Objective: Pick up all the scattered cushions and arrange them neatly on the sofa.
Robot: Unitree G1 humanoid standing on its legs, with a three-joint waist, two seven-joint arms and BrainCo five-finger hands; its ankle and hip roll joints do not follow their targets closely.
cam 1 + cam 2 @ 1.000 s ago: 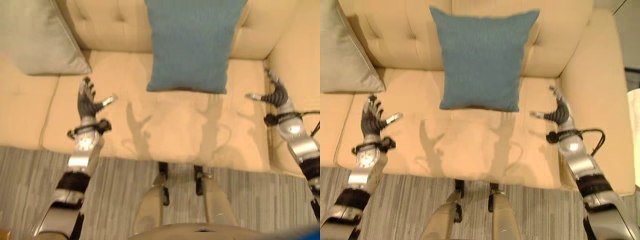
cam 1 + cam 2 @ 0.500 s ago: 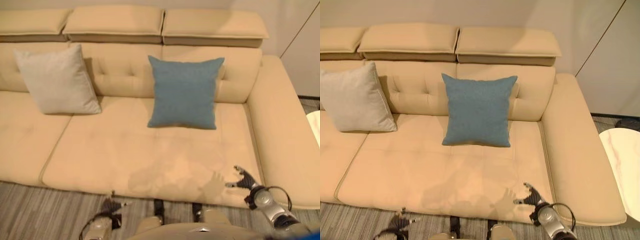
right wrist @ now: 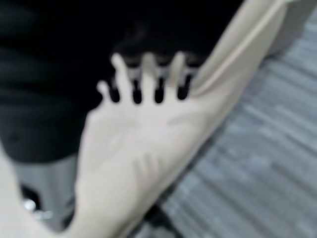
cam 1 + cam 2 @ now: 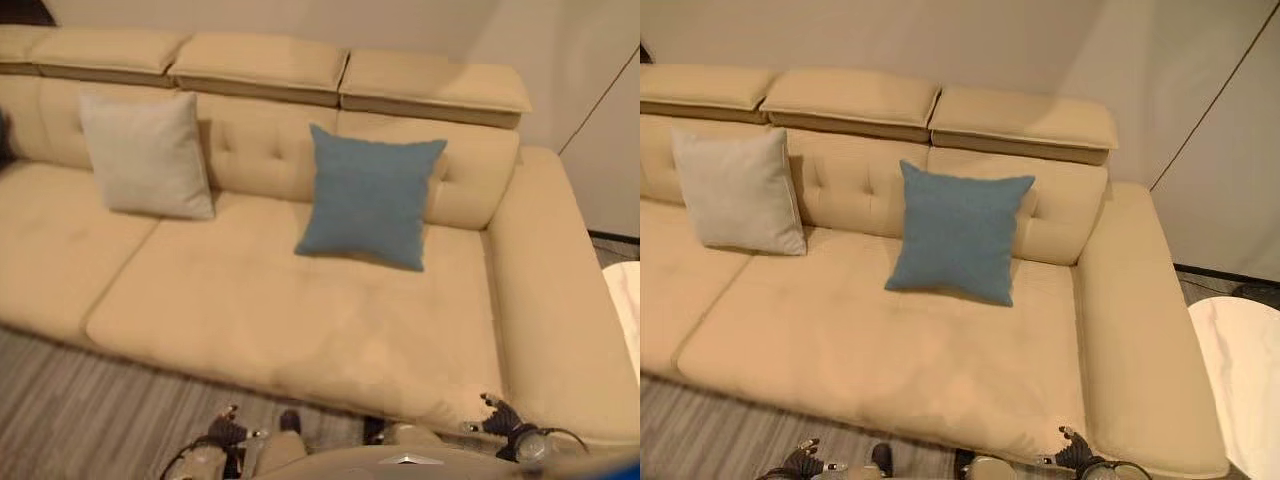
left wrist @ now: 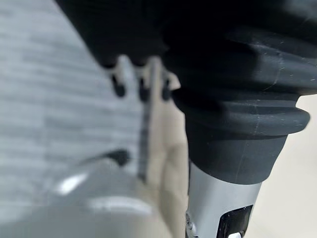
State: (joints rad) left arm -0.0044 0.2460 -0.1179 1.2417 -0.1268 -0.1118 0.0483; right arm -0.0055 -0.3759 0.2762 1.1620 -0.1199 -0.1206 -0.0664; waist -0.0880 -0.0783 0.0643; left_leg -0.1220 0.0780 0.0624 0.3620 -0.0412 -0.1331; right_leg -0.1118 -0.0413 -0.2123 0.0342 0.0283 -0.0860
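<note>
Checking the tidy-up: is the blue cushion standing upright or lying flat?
Upright: the blue cushion stands on the sofa seat, leaning against the backrest.

warm even indoor light, soft shadows beside cushions on sofa (image 4: 300,320). head views slightly motion-blurred. wrist views heavily out of focus, dark cover underexposed.

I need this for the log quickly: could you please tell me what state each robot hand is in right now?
Left robot hand: open, holding nothing, low over the floor before the sofa.
Right robot hand: open, empty, at the sofa's front edge.
</note>
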